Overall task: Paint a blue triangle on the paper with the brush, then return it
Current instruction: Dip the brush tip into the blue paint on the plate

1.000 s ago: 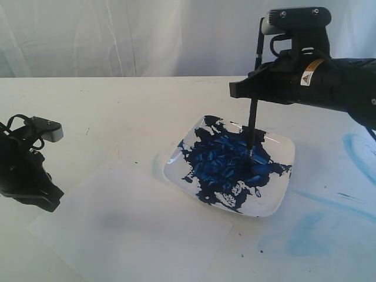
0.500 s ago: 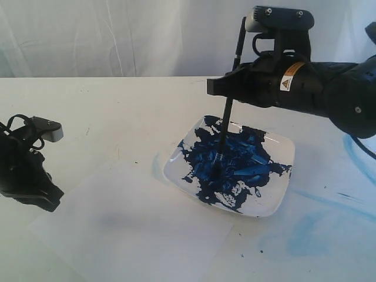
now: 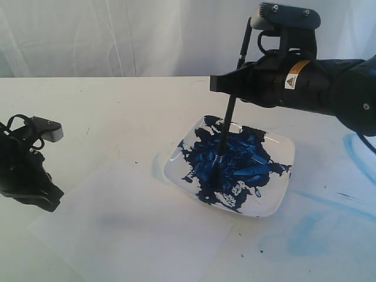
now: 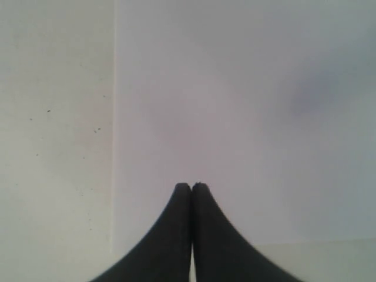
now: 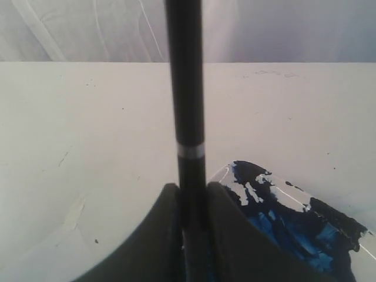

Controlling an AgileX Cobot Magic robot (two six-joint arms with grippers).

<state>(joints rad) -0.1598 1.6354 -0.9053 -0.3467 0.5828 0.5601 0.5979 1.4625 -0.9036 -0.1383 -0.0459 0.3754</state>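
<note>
My right gripper (image 3: 232,85) is shut on the brush (image 3: 226,126), gripping its black handle above the white dish (image 3: 276,202). The brush leans, and its bristle end sits in the dark blue paint (image 3: 232,161) near the middle of the dish. From the right wrist, the handle (image 5: 185,88) with its silver band runs up from between the fingers (image 5: 192,188), next to the dish (image 5: 291,197). The paper (image 3: 135,229) lies plain white in front and left of the dish; no blue triangle shows on it. My left gripper (image 3: 47,200) rests shut at the paper's left edge, its tips (image 4: 191,187) over the sheet (image 4: 247,106).
Pale blue smears (image 3: 305,235) mark the tabletop to the right of the dish, with another streak (image 3: 358,153) further right. A white curtain hangs behind the table.
My right gripper has carried the brush leftward across the dish, dragging the tip from the right side of the paint to its middle, then risen slightly. The left arm has not moved.
</note>
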